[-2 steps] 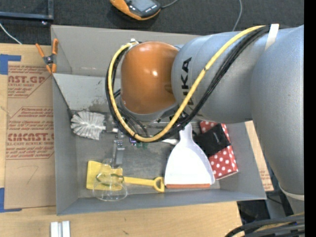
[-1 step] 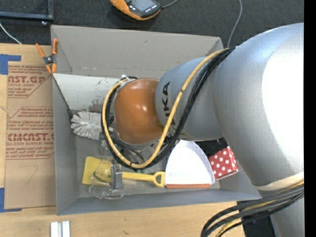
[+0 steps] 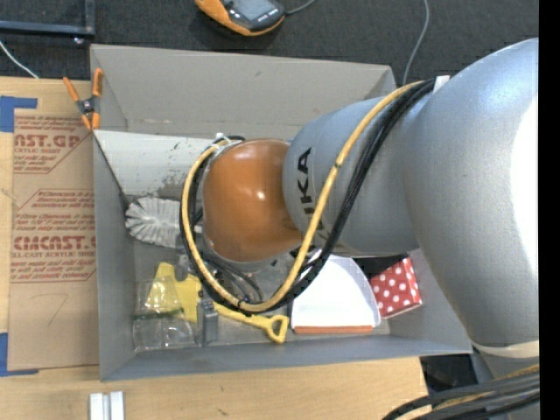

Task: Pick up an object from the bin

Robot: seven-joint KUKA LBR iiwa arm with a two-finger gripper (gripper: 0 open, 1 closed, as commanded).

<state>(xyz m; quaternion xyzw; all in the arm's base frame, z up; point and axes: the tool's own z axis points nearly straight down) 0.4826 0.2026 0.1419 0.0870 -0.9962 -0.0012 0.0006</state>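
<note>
The arm (image 3: 420, 173) comes in from 3 o'clock and lies across most of the grey metal bin (image 3: 114, 261), its rounded orange wrist cover (image 3: 245, 201) near the bin's middle with yellow and black cables (image 3: 197, 269) looped round it. Below the cover, toward 7 o'clock, the dark gripper (image 3: 206, 320) points down into the bin's corner; it is largely hidden by the cover and cables, so I cannot tell whether it is open or closed, nor whether it grips anything.

Just beside it, at about 8 o'clock, lies a yellow crumpled piece (image 3: 166, 292), and touching that, nearer the 7 o'clock corner, a clear plastic bag (image 3: 162, 332). These two are the nearest things to the gripper.

A white bristly brush head (image 3: 154, 219) lies at 9 o'clock against the bin wall. A yellow looped handle (image 3: 269, 324) lies at 6 o'clock. A white block with an orange edge (image 3: 337, 309) sits at 5 o'clock, and a red white-dotted piece (image 3: 395, 289) is just beside it at 4 o'clock, partly under the arm
</note>
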